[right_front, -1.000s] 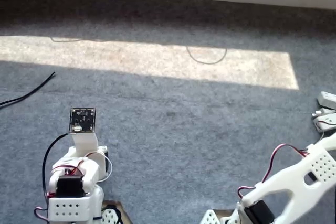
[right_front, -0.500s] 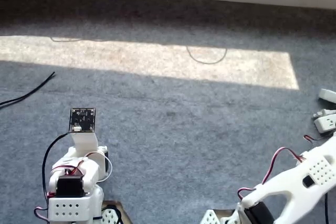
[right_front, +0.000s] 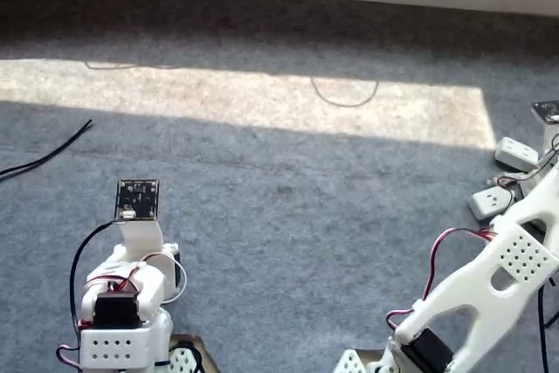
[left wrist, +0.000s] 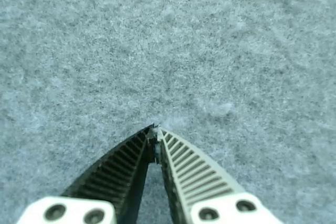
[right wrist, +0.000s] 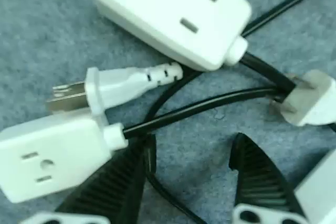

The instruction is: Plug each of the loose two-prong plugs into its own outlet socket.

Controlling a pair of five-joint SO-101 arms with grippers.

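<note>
**Right gripper** (right wrist: pixel 193 148) — jaws spread wide and holding nothing. It sits low over the tangle at the far right of the carpet (right_front: pixel 262 224).

**White plug** (right wrist: pixel 123 85) — lies flat just beyond the fingertips, between the far outlet block (right wrist: pixel 168 9) and the near outlet block (right wrist: pixel 50 150). Its prongs point out past the near block's edge, and its cord end tucks against the far block. The long axis runs roughly along the line from one fingertip to the other, not across it. You will probably need to roll the wrist before the jaws can close on the plug's narrow sides.

**Second plug** (right wrist: pixel 310 98) — sits just outside one fingertip, with its prongs over a black cord (right wrist: pixel 210 107) that crosses the gap between the jaws. Watch that you do not pinch this cord.

**Left gripper** (left wrist: pixel 156 132) — jaws closed on nothing, tips over bare carpet, well apart from the tangle.

**Verdict** — the right arm (right_front: pixel 489 277) is much the nearer, so the pick is its job. No plug is seated yet, and the slots showing on both blocks are free.
</note>
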